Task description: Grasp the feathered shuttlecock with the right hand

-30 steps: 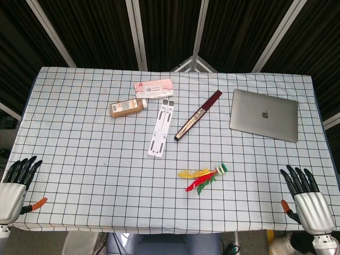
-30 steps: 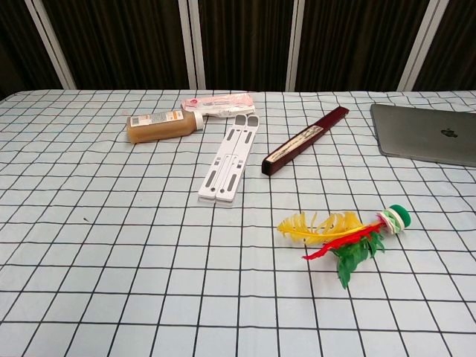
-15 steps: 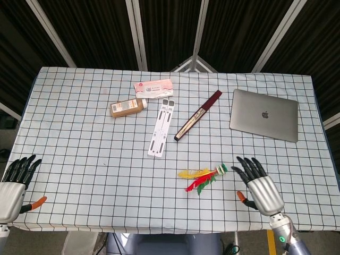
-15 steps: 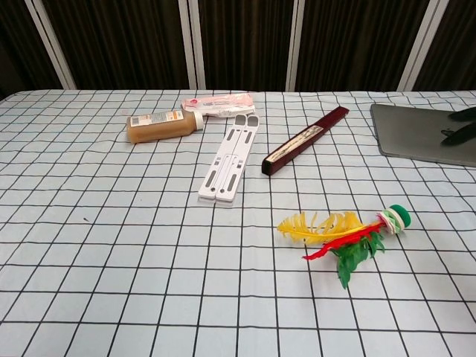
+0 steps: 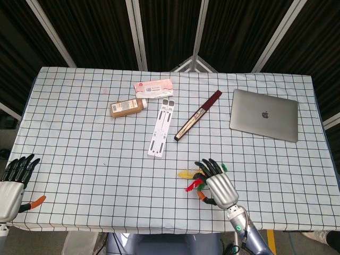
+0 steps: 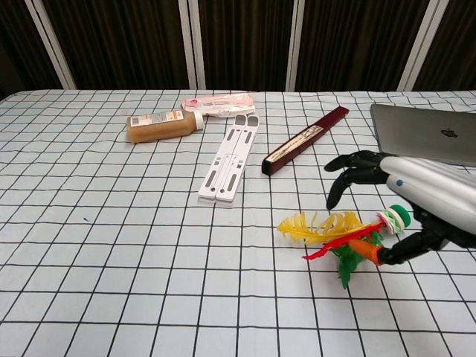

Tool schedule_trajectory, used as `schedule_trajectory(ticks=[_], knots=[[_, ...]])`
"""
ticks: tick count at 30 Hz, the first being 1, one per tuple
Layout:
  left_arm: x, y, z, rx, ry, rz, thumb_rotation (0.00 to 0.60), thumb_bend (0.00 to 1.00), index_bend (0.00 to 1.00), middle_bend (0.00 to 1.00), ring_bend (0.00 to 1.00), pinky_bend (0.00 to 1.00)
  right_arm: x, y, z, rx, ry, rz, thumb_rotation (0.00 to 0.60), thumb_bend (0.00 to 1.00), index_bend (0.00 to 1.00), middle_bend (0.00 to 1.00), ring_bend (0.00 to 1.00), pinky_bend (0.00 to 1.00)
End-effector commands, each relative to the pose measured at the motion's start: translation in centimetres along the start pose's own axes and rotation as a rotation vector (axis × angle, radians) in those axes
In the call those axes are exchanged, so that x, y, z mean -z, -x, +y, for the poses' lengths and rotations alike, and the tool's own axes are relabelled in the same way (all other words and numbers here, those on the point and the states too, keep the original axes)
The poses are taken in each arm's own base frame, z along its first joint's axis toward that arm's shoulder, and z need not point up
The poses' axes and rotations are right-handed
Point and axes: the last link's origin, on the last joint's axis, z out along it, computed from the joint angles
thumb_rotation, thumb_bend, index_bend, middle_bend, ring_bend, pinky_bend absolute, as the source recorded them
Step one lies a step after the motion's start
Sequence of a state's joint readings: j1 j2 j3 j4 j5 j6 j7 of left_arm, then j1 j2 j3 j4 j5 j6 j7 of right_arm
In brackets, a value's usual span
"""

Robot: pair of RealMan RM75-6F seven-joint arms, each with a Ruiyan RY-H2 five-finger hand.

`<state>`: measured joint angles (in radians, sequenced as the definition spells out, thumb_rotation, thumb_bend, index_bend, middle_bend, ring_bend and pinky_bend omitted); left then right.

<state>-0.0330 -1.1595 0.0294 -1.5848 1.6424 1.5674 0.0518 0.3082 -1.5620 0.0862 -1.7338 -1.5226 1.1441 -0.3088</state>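
Observation:
The feathered shuttlecock (image 6: 331, 227) lies on the checked tablecloth with yellow, red and green feathers and a green-and-white base (image 6: 396, 217) pointing right. My right hand (image 6: 416, 193) hovers over its base end with fingers spread, the orange-tipped thumb next to the green feathers, holding nothing. From the head view the right hand (image 5: 218, 186) covers most of the shuttlecock (image 5: 186, 173), so only yellow, red and some green feathers show at its left and the green base past its fingers. My left hand (image 5: 11, 183) rests at the table's near left corner, fingers apart and empty.
A silver laptop (image 5: 264, 115) lies at the back right. A dark red stick-like case (image 5: 198, 115), a white folding stand (image 5: 161, 129), a brown bottle (image 5: 127, 107) and a pink packet (image 5: 153, 88) sit farther back in the middle.
My right hand has swept leftward from the table's near right corner and now hangs over the shuttlecock. The left hand and the shuttlecock have barely moved.

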Motion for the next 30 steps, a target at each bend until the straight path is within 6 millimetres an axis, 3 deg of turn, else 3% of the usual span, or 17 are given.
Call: schedule_trajectory(ticks=[1,10,18,30], knots=[[0.0,0.0,0.0,0.002,-0.002,-0.001,0.6,0.0,0.0,0.0,0.0,0.0,-0.5,0.8,-0.4,-0.002,-0.001,-0.012,0.6,0.39,0.4,0.15,0.0,0.0],[0.0,0.0,0.0,0.004,0.0,-0.004,0.6,0.0,0.0,0.0,0.0,0.0,-0.2,2.6,-0.4,-0.01,0.016,-0.029,0.6,0.39,0.43,0.17,0.0,0.0],[0.0,0.0,0.1,0.002,0.001,-0.003,0.6,0.0,0.0,0.0,0.0,0.0,-0.5,3.7,-0.3,-0.025,0.034,-0.037,0.6,0.39,0.53,0.22,0.0,0.0],[-0.1,0.0,0.1,0.005,0.001,-0.006,0.6,0.0,0.0,0.0,0.0,0.0,-1.2,4.3,-0.5,-0.052,0.04,-0.014,0.6,0.39,0.53,0.23,0.0,0.0]])
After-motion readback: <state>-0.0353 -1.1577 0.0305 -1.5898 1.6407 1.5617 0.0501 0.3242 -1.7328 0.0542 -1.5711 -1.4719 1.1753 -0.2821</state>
